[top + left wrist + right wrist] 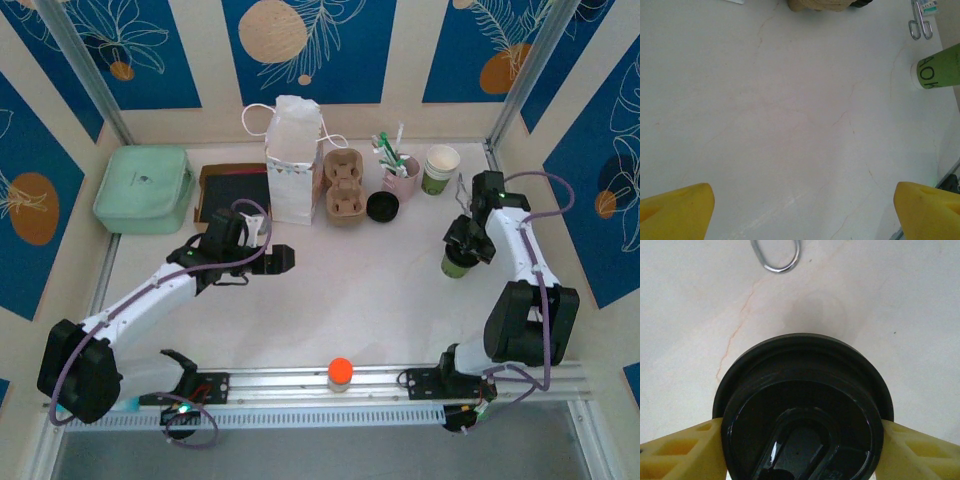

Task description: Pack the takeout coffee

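one takeout coffee [455, 266], black lid on, is at the right side of the table [350, 300], with the right gripper [463, 248] opening around it. in the right wrist view the yellow fingers [680, 452] are at both sides of the lid rim. can't tell if the cup is resting or lifted. left gripper [283, 259] is released, jaws wide, over bare tabletop left of centre, well apart from the cup. counts: one white paper bag [293, 160], one brown cup carrier [345, 187] just beside it, one loose black lid [383, 207], one pink cup [402, 180] of utensils, one lidless cup [440, 168], one mint case [145, 188]. all of those line the back edge. coffee is near the right wall, and open tabletop lies between the two grippers.
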`<state>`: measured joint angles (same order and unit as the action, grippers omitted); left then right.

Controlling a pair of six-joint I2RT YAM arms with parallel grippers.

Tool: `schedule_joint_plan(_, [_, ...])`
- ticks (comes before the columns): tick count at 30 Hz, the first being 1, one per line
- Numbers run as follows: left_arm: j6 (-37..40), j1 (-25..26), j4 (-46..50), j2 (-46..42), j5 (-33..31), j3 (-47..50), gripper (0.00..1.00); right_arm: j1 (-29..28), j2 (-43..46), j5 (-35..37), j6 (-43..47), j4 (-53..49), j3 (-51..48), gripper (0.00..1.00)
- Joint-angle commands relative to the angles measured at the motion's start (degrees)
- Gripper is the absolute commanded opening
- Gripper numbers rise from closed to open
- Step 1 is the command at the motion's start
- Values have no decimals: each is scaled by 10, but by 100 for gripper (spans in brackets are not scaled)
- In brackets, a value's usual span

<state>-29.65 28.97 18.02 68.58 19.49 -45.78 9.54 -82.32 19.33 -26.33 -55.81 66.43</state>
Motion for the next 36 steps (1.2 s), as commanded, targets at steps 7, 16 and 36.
schedule_joint_plan(7, [7,-11,9,-24,8,9,92,18,0,18,-1,13,-11,71])
schedule_joint_plan(16, [6,-12,8,-22,12,6,92,18,17,22,-4,13,-13,84])
schedule_joint_plan(36, [0,-13,8,-25,6,4,92,-81,126,24,15,-42,68,88])
